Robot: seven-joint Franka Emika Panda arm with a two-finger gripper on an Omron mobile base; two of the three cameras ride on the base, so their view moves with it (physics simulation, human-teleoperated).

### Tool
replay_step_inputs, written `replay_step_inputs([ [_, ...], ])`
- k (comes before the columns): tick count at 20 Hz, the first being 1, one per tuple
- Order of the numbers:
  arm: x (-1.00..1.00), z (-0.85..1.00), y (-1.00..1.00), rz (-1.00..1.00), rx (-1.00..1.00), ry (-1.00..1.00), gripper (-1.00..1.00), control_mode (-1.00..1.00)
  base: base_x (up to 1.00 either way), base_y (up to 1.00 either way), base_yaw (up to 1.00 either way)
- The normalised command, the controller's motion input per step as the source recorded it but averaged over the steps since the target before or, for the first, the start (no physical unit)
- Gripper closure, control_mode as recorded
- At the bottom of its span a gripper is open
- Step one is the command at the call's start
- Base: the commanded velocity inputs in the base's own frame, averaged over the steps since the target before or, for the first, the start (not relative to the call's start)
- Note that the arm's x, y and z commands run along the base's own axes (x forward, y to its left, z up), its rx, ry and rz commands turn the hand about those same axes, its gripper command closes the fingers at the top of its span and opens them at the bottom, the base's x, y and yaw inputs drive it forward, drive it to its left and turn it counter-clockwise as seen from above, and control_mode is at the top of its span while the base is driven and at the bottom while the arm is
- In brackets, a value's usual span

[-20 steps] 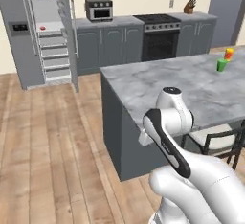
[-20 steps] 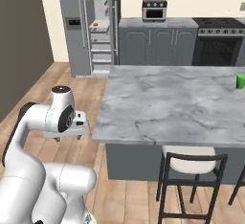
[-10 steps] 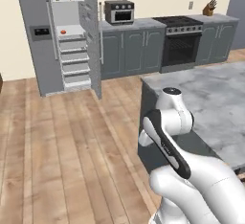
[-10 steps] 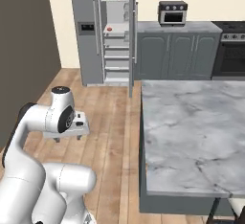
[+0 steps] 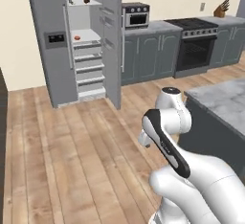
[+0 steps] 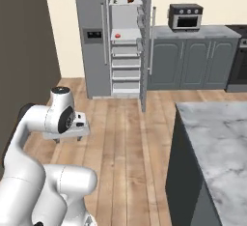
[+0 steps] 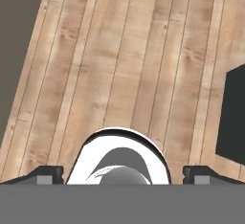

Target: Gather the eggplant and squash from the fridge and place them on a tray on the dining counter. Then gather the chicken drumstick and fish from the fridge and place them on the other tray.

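The base has turned toward the open fridge, probably to fetch food, while the gripper hangs spread wide and empty.

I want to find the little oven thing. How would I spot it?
Find the tall grey fridge with its door open. Right beside it runs a grey counter, and the toaster oven sits on that. It is the small dark box with a glass window, far smaller than the big black stove.
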Motion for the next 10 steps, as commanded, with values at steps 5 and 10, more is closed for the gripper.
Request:
replay_step_inputs([
  [5, 0.0, 0.0, 0.0, 0.0, 0.0, 0.0, -1.0, 1.0, 1.0, 0.97, -0.16],
  [10, 0.0, 0.0, 0.0, 0.0, 0.0, 0.0, -1.0, 1.0, 1.0, 0.71, -0.1],
])
